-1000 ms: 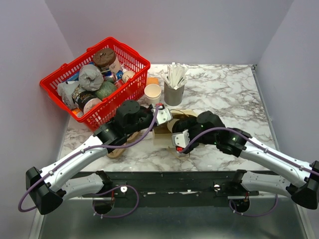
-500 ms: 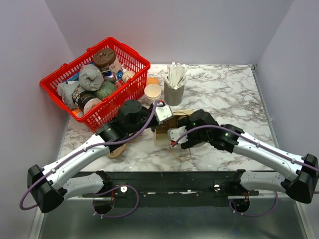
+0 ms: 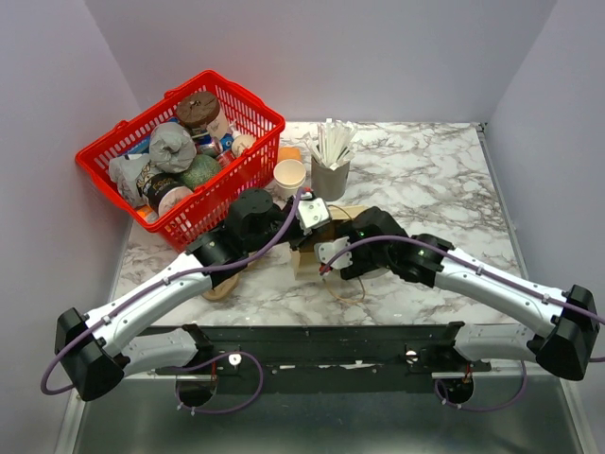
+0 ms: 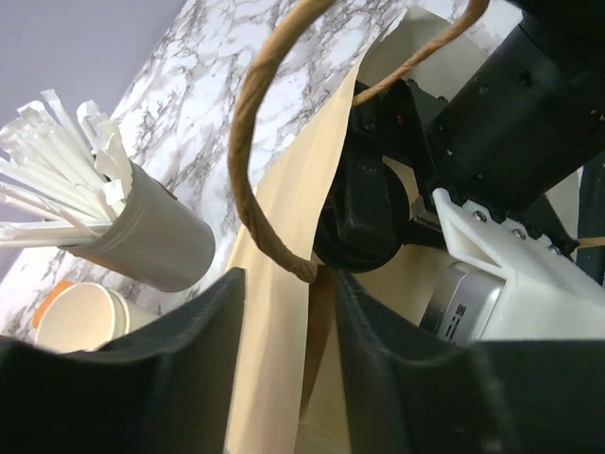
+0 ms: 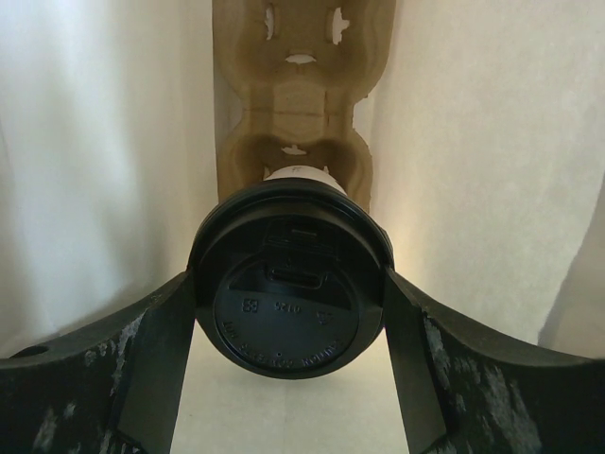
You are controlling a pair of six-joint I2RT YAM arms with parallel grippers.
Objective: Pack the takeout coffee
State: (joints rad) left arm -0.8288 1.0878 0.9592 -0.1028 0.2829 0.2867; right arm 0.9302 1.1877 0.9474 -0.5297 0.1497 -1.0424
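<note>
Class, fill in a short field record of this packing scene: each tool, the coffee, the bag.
right tool: shut on the takeout coffee, gripping at its black lid
takeout coffee: inside the paper bag, cardboard cup carrier beyond it
left tool: jaws apart, astride the bag's top edge near its handle

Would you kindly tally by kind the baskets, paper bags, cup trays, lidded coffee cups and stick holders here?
Red basket: 1
Paper bag: 1
Cup tray, inside the bag: 1
Black-lidded coffee cup: 1
Grey cup of sticks: 1
Total: 5
A tan thing under the left arm is unclear, not counted.
</note>
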